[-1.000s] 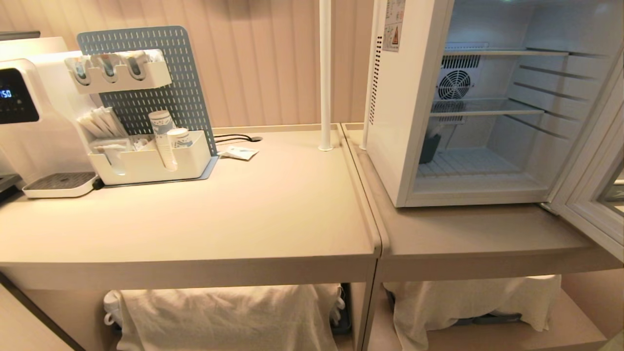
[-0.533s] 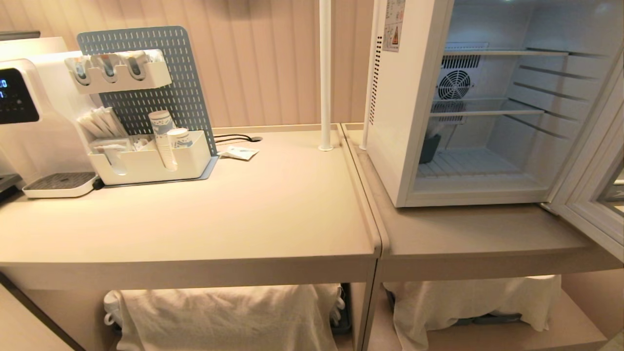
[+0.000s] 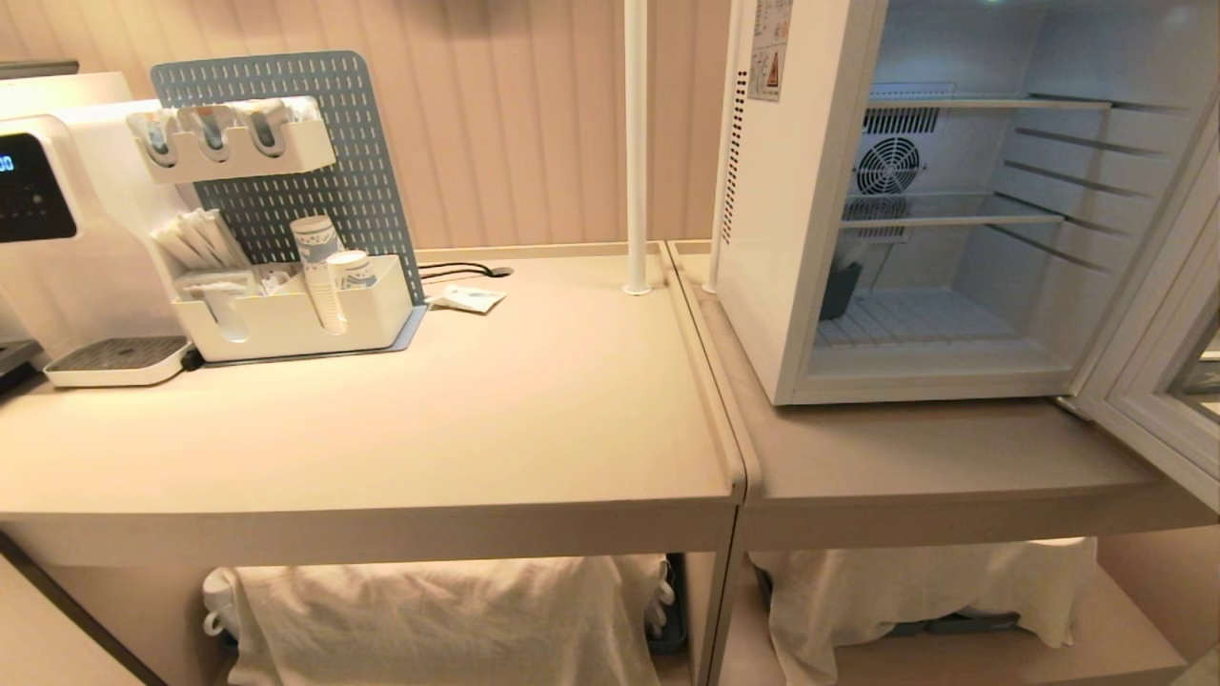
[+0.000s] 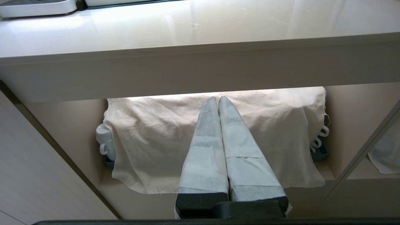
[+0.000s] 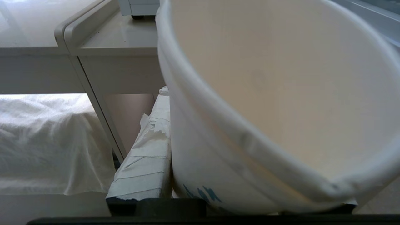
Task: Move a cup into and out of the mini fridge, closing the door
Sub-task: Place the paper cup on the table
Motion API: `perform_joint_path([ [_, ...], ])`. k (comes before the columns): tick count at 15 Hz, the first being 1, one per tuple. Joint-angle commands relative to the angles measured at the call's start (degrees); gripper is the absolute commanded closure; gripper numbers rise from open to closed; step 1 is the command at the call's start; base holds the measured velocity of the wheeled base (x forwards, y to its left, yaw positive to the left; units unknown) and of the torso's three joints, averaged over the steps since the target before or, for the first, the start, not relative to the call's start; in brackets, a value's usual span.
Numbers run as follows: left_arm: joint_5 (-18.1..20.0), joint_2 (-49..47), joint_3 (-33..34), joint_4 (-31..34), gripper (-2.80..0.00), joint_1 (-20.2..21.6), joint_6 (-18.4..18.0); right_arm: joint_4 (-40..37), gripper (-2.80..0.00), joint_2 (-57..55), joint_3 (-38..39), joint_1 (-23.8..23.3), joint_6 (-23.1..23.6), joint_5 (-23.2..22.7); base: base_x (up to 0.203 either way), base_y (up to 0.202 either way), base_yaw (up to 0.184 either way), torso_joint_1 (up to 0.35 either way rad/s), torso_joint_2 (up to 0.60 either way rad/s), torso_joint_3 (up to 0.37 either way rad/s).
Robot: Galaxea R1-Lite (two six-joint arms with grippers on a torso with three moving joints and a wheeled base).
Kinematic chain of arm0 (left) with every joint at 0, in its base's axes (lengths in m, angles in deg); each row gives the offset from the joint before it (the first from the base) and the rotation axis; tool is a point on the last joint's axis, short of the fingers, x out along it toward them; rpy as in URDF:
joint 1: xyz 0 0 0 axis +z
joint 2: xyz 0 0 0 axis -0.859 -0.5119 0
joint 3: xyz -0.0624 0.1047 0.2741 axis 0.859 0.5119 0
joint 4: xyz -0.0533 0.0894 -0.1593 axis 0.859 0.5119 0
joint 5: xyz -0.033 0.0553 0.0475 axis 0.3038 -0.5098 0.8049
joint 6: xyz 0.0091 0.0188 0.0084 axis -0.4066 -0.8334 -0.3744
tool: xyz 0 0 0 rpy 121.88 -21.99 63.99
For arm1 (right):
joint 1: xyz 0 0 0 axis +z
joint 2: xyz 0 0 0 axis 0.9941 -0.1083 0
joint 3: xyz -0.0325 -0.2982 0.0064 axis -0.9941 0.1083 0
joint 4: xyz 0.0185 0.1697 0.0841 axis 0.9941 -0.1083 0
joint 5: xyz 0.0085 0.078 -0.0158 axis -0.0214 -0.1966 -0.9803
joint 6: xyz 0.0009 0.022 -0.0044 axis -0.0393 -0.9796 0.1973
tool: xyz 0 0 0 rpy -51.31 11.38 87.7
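Note:
The mini fridge (image 3: 772, 238) stands at the right of the counter with its door (image 3: 1158, 381) swung wide open to the right. Its wire shelves are bare. Neither arm shows in the head view. In the right wrist view the white cup (image 5: 193, 162) with blue print fills most of the picture, tilted mouth toward the camera. My right gripper (image 5: 225, 93) is shut on it, low in front of the counter; one taped finger (image 5: 147, 162) presses its wall, the other is hidden behind it. My left gripper (image 4: 218, 101) is shut and empty, below the counter's front edge.
A white organiser (image 3: 286, 319) with stacked cups (image 3: 319, 272) and a drink machine (image 3: 57, 219) sit at the back left. A white pole (image 3: 636, 143) rises beside the fridge. A small dark container (image 3: 839, 291) sits inside the fridge. Cloth-covered items (image 3: 438, 619) fill the lower shelf.

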Motion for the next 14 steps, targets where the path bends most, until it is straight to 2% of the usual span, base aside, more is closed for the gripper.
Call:
perform_joint_path([
  [1, 0.0, -0.1, 0.0, 0.1, 0.0, 0.0, 0.3, 0.0, 0.0, -0.1, 0.0, 0.0, -0.1, -0.1, 0.0, 0.0, 0.0, 0.0, 0.0, 0.0],
  [14, -0.4, -0.1, 0.0, -0.1, 0.0, 0.0, 1.0, 0.2, 0.0, -0.1, 0.0, 0.0, -0.2, -0.1, 0.0, 0.0, 0.0, 0.0, 0.0, 0.0],
])
